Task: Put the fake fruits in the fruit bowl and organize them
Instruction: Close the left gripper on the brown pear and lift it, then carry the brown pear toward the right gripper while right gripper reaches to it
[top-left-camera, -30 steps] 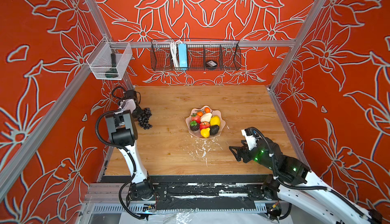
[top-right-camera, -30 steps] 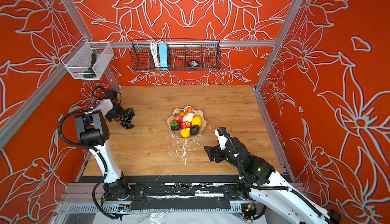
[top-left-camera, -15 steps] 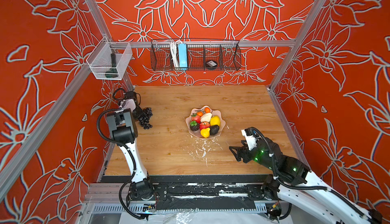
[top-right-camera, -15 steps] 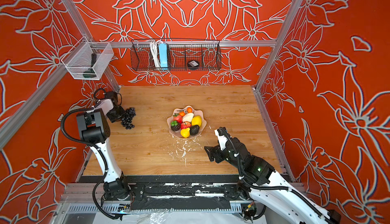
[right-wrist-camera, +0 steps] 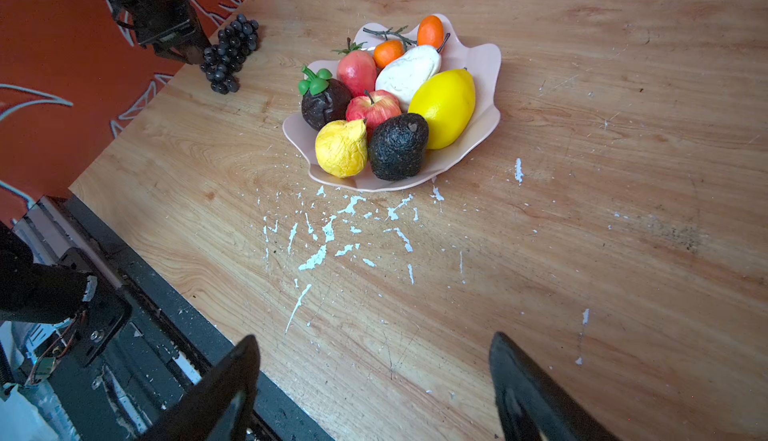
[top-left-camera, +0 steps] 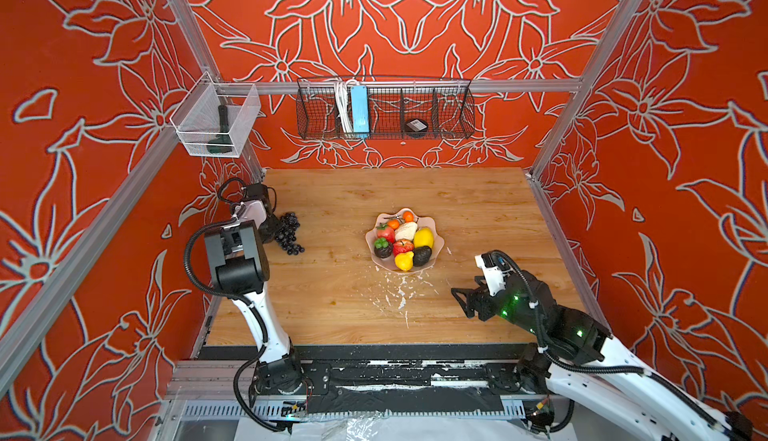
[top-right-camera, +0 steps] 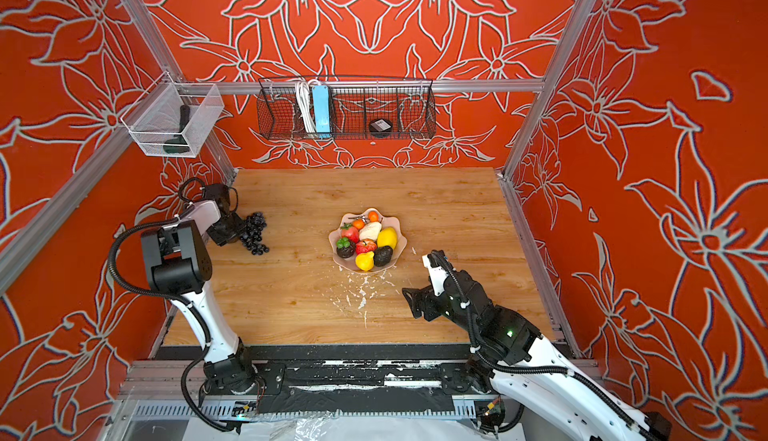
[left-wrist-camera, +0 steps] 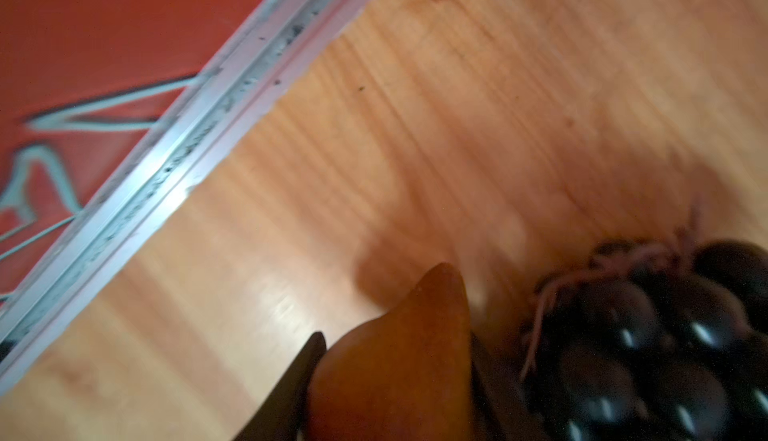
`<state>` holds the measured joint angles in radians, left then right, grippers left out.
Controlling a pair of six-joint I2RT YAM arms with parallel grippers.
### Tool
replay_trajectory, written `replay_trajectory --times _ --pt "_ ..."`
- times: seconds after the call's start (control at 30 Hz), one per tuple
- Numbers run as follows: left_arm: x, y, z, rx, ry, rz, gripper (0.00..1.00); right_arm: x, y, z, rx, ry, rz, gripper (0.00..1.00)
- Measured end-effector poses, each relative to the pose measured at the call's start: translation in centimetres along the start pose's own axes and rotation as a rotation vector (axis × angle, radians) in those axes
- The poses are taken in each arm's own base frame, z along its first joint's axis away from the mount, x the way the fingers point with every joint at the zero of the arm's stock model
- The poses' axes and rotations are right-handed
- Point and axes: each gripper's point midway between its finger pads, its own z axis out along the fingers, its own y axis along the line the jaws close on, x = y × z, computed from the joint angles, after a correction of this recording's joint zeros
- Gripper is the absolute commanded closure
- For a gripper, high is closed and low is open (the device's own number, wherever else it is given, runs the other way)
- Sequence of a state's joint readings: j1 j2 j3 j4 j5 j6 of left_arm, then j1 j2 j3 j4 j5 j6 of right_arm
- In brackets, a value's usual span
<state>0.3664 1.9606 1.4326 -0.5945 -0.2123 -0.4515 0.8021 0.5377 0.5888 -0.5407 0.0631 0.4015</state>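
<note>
The pale pink fruit bowl [top-left-camera: 433, 222] [top-right-camera: 395, 225] [right-wrist-camera: 482, 69] sits mid-table, holding several fake fruits: a yellow lemon [right-wrist-camera: 444, 106], a dark avocado [right-wrist-camera: 397, 150], a red apple [right-wrist-camera: 374, 108] and small oranges. A black grape bunch [top-left-camera: 289, 233] [top-right-camera: 254, 231] [left-wrist-camera: 665, 343] [right-wrist-camera: 230, 54] lies on the wood at the far left. Right beside it my left gripper [top-left-camera: 275, 231] [top-right-camera: 235, 233] [left-wrist-camera: 395, 343] is low on the table, shut on a brown fruit [left-wrist-camera: 399, 376] between its fingers. My right gripper [top-left-camera: 463, 289] [top-right-camera: 409, 291] [right-wrist-camera: 374, 337] hovers open and empty at the front right.
An aluminium rail [left-wrist-camera: 166, 160] and the red wall run close by the left gripper. White flakes [top-left-camera: 399, 293] are scattered on the wood in front of the bowl. A black wire basket [top-left-camera: 384, 108] and a clear mesh box [top-left-camera: 216, 121] hang on the walls.
My left gripper's jaws have narrowed onto the brown fruit beside the grapes, and that arm's elbow shifted slightly. The right arm has not moved.
</note>
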Motion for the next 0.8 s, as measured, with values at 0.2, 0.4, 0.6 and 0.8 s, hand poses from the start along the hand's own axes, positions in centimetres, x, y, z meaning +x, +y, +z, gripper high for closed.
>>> replay_trajectory --times 0.2,0.4,0.6,0.8 --pt "-0.4 0.8 -6.8 0.056 -0.156 -0.044 0.53 0.2 -0.1 0.3 0.005 0.016 -0.001 0.13" --pt "3.7 -3.5 -13.4 0.279 -0.247 0.038 0.56 0.1 -0.3 0.6 0.035 0.056 0.028 0.14" --pt "11.9 -12.1 -21.6 0.679 -0.247 0.314 0.57 -1.8 -0.2 1.1 0.069 0.09 0.087 0.13" --pt "21.1 -17.1 -27.8 1.029 -0.174 0.646 0.57 -2.7 -0.2 1.3 0.051 0.107 0.156 0.13"
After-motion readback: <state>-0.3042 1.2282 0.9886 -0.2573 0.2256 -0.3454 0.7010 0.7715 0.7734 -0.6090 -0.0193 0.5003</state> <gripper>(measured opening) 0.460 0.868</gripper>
